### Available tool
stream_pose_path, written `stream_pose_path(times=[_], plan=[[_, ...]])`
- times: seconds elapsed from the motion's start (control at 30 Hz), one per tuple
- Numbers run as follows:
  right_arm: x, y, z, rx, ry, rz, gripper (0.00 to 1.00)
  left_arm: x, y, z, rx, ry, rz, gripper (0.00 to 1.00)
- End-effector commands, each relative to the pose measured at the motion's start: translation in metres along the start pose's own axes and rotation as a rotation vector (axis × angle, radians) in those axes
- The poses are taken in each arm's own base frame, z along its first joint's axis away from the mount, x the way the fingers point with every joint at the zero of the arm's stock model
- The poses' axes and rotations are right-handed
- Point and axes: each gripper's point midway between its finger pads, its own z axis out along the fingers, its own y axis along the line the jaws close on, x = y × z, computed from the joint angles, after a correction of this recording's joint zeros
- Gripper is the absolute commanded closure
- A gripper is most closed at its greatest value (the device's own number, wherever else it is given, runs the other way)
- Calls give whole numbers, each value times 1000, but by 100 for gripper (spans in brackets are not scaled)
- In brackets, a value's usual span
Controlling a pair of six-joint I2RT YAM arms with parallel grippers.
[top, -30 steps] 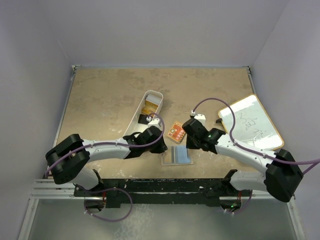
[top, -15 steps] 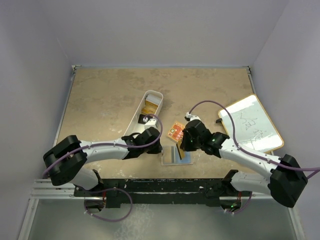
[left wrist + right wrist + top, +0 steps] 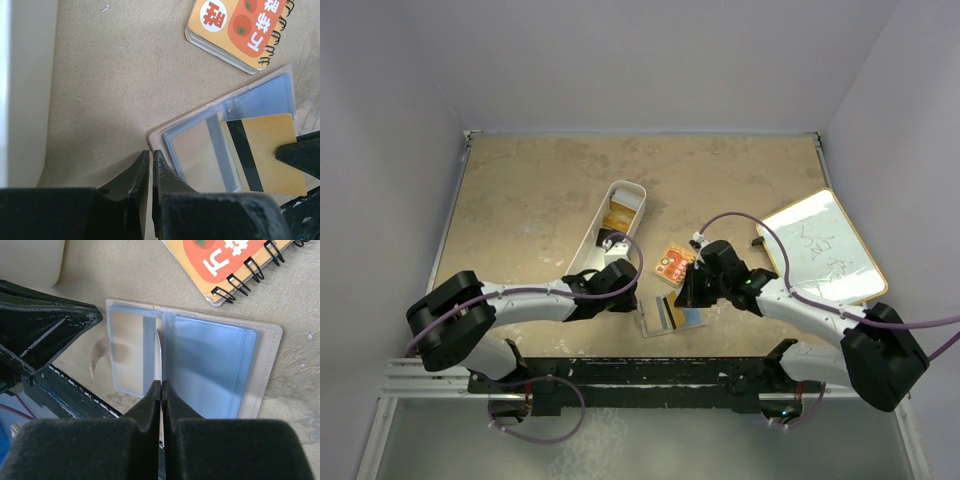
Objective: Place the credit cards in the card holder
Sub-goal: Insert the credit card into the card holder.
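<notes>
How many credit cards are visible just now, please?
1 clearly: a gold credit card in the right gripper, over the card holder; the white bin may hide others.

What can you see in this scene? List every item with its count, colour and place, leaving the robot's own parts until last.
table: one, sandy tan, under everything
bin: one, white, oblong, left of centre; orange-gold and pale contents too small to identify
notebook: one, orange-red, spiral-bound, just beyond the card holder
card holder: one, beige with clear bluish sleeves, lying open, near centre
credit card: one, gold with a black stripe, over the holder's sleeves
whiteboard: one, white, wooden frame, right side
left pincer: black, shut, at the holder's corner
right pincer: black, shut on the credit card
</notes>
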Motion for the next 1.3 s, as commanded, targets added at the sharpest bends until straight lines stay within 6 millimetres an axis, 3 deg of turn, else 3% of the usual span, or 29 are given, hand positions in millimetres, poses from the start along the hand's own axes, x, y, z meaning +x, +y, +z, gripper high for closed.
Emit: stream_pose_path(times=[0.0, 0.43, 0.67, 0.9, 1.07, 1.27], plan=[[-2, 1, 0, -29, -4, 8, 100, -8, -3, -3, 14, -44, 19, 97], [0, -9, 4, -10, 29, 21, 100, -5, -2, -2, 21, -38, 16, 96], [4, -15, 9, -14, 64, 40, 94, -6, -1, -3, 19, -45, 12, 96], [9, -24, 15, -2, 95, 52, 88, -15, -12, -11, 39, -51, -14, 95], [12, -29, 16, 8, 105, 51, 90, -23, -24, -21, 85, -67, -39, 92], [11, -27, 17, -8, 109, 47, 89, -16, -20, -14, 65, -47, -21, 92]])
